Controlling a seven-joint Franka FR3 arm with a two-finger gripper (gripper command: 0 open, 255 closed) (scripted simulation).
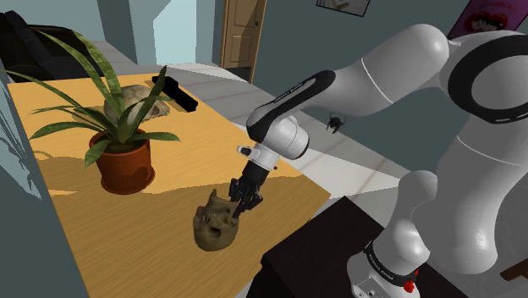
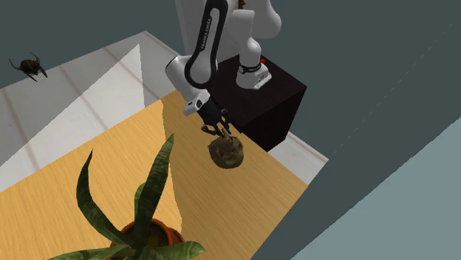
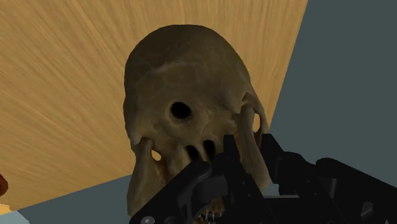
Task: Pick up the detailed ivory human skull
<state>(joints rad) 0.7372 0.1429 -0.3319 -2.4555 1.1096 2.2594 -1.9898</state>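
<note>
A brownish-tan human skull [image 1: 215,225] is near the front edge of the wooden table [image 1: 76,245], close to the stand. My gripper [image 1: 243,201] reaches down onto the skull's upper side and is shut on it. From across the table the skull [image 2: 226,152] hangs right under the gripper [image 2: 221,131]. In the wrist view the skull [image 3: 184,95] shows its underside with a round hole, and the black fingers [image 3: 191,181] clasp its lower edge around the gripper [image 3: 216,159]. I cannot tell whether the skull still touches the table.
A potted plant [image 1: 123,165] with long leaves stands toward the shoulder view's left. Behind it lie a pale rounded object [image 1: 127,97] and a black object [image 1: 175,91]. The dark stand [image 2: 273,100] adjoins the table edge. A small black figure [image 2: 29,66] is on the wall.
</note>
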